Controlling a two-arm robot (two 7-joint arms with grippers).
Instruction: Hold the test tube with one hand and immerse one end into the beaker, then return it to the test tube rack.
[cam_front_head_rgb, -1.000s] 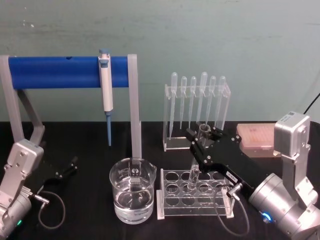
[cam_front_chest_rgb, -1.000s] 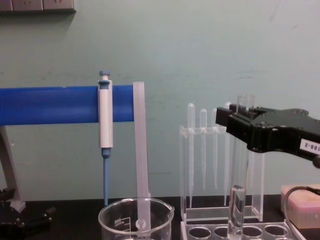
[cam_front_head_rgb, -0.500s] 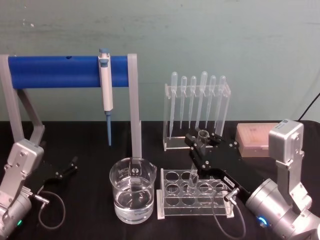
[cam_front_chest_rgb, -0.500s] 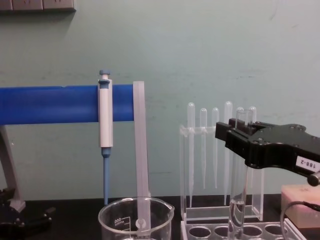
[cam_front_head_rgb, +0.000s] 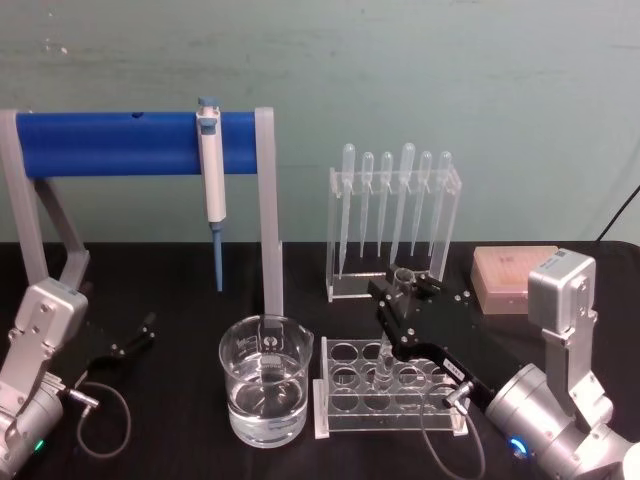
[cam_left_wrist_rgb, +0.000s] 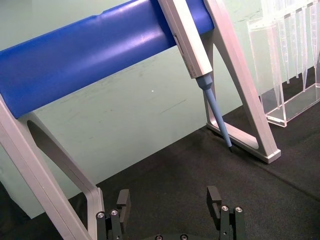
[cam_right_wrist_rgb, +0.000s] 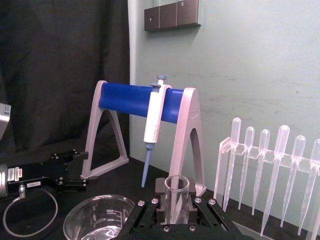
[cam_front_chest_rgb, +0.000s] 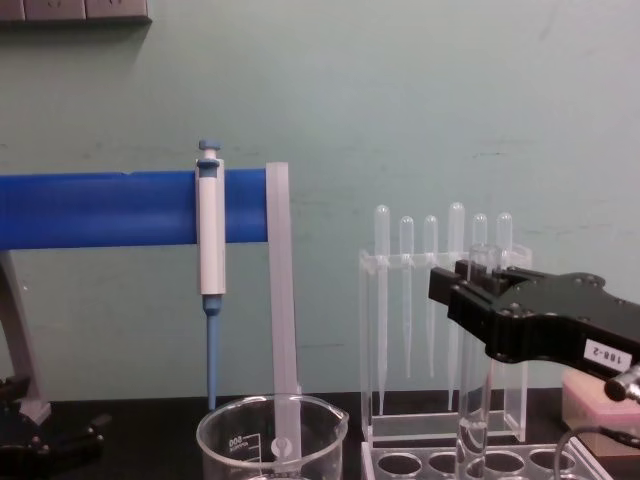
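Fingers (cam_front_head_rgb: 392, 291) clamping test tube (cam_front_head_rgb: 389, 335), over rack (cam_front_head_rgb: 390, 392)

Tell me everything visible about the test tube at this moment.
The test tube is a long clear glass tube with an open round rim. It stands upright, clamped near its top by the right gripper, whose black fingers close on both sides. Its lower end sits in a hole of the clear tube rack, right of the beaker, in front of the pipettes.

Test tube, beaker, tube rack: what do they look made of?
Test tube: clear glass by the look, thin glossy wall; the right gripper is shut on it.
Beaker: likely glass, transparent with white printed marks, liquid inside.
Tube rack: clear plastic, probably acrylic, with flat sheet edges.
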